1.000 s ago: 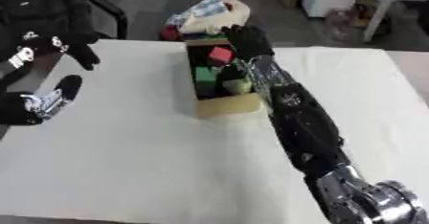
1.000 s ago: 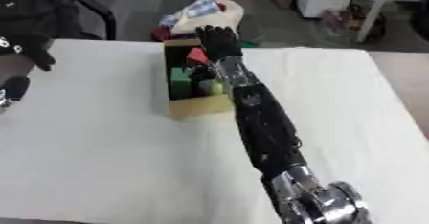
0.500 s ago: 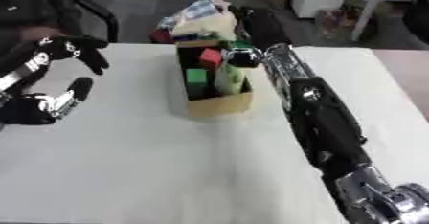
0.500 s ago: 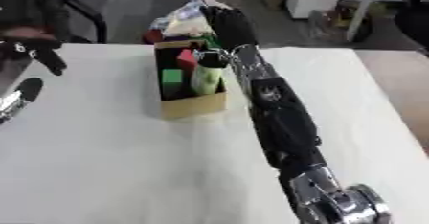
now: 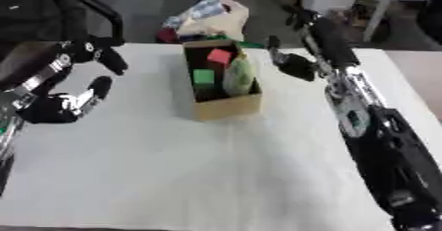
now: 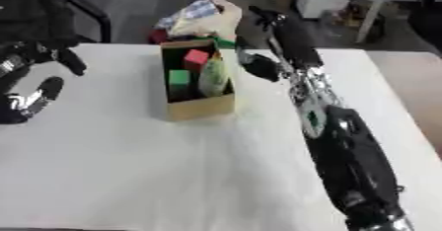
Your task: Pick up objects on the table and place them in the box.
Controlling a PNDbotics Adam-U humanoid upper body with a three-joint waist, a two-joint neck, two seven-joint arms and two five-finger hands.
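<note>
Left eye view: cardboard box (image 5: 226, 107) sits at about 12 o'clock from table centre, open top, long axis running away from me. Inside it I make out a red block (image 5: 219, 56) toward the far end, a green block (image 5: 203, 76) nearer me, and a pale yellow-green bottle (image 5: 238, 75) lying along the box's 3 o'clock wall. My right hand (image 5: 304, 42) hangs just beyond the box's 2 o'clock corner, apart from it, fingers fairly straight and holding nothing; one dark digit (image 5: 288, 65) points back toward the box. My left hand (image 5: 71, 102) hovers above the table at 9 o'clock near the table (image 5: 172, 175) edge, fingers relaxed and spread, nothing in it. No loose objects show on the white cloth in either view; a crumpled bag-like bundle (image 5: 204, 15) lies past the far edge at 12 o'clock, and I cannot tell whether it counts. Handling judgement: the blocks look rigid, light, flat-faced, best pinched across opposite faces. The bottle looks like smooth plastic, likely light, a bit slippery and prone to roll, so I would wrap it round the mid-body. The box looks thin card, light enough to slide if nudged; steady it by a side wall.
</note>
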